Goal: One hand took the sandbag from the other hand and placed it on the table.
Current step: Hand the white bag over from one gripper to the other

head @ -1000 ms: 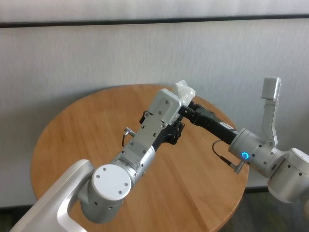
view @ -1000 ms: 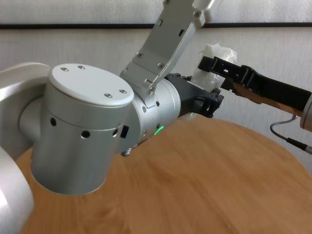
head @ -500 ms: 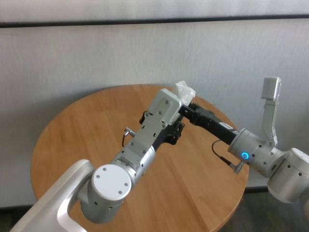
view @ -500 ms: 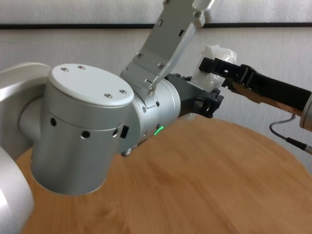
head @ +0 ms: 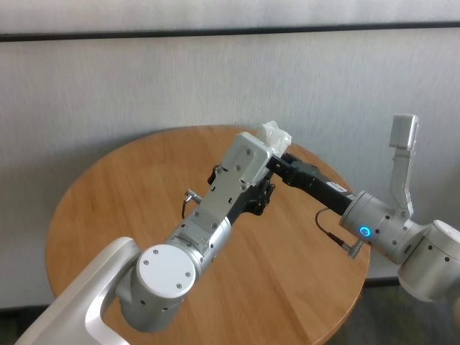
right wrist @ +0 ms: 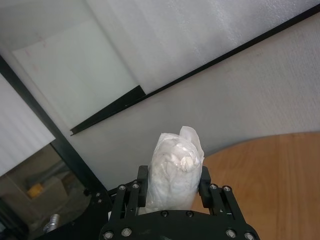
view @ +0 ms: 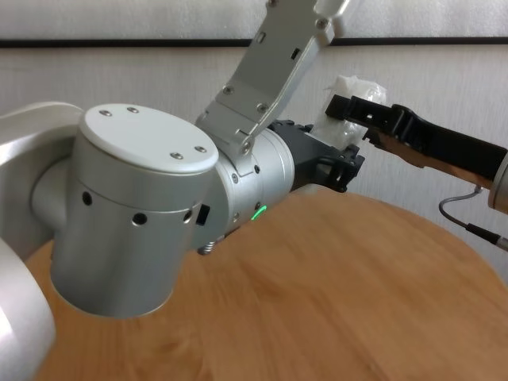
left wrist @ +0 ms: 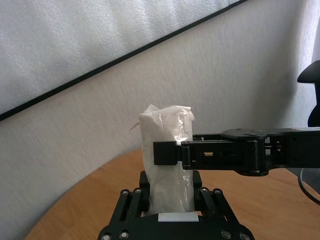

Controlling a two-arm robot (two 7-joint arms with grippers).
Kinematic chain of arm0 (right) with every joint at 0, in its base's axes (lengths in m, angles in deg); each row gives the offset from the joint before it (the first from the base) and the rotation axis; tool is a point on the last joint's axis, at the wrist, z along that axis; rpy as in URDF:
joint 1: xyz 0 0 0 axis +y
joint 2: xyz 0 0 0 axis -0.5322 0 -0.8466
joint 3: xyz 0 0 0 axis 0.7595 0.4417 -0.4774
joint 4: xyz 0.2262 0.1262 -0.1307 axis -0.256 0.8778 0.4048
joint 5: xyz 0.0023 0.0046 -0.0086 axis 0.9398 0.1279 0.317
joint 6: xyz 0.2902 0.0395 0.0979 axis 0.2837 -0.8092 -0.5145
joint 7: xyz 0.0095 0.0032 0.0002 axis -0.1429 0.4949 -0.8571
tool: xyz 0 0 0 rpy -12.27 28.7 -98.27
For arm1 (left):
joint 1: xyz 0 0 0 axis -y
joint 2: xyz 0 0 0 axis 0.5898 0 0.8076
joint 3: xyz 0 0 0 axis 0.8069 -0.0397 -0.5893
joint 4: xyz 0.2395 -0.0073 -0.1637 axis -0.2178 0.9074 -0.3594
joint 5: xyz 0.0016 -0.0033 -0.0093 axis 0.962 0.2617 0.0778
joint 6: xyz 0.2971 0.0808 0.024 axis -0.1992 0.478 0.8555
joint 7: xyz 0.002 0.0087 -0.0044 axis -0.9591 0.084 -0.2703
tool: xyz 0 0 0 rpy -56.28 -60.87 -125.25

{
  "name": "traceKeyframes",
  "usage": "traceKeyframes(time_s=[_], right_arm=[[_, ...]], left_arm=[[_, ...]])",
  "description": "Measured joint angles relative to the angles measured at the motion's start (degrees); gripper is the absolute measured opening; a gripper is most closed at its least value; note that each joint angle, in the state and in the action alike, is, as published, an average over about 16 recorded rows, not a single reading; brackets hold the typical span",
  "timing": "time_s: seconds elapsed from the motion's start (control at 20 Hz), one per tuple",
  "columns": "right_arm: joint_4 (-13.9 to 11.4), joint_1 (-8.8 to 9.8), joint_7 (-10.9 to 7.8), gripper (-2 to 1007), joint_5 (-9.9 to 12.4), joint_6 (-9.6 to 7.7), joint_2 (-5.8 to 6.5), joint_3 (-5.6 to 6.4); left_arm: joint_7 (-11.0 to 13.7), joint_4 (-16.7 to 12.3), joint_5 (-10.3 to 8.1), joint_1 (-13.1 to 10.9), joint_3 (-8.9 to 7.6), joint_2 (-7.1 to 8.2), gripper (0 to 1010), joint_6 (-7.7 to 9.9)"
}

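My head camera looks down and forward from above my shoulders, far enough back to take in the whole round table (head: 108,208) and the wall behind. My chest camera sits lower, but still well above the table top, facing forward; my left forearm crowds it at close range. My left wrist camera looks along my left gripper (left wrist: 172,197), its fingers (left wrist: 131,202) at the frame's bottom edge, very near. My right wrist camera looks likewise along my right gripper (right wrist: 172,187). All four views share one spot: the sandbag (head: 276,135) between my fingers. The left wrist view also catches my right gripper crossing just beyond its fingertips.
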Motion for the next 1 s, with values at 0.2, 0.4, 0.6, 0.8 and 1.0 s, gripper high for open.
traceKeyframes(time_s=[0.2,0.4,0.6,0.8,1.0], right_arm=[[0.00,0.01,0.02,582,0.00,0.00,0.00,0.01],[-0.01,0.02,0.04,582,0.00,0.00,0.00,0.02],[-0.01,0.02,0.05,582,0.11,0.00,0.02,0.01],[-0.01,-0.01,0.11,582,0.41,0.00,0.06,-0.08],[-0.03,-0.06,0.25,582,0.88,-0.01,0.16,-0.28]], left_arm=[[0.00,0.00,0.00,0.00,0.00,0.00,502,0.00],[0.00,0.00,0.00,0.00,0.00,0.00,502,-0.01],[0.00,-0.01,0.00,0.00,0.00,0.00,502,-0.01],[0.00,-0.01,0.00,0.00,0.00,0.00,502,-0.02],[-0.01,-0.01,0.00,0.00,0.00,0.00,502,-0.03]])
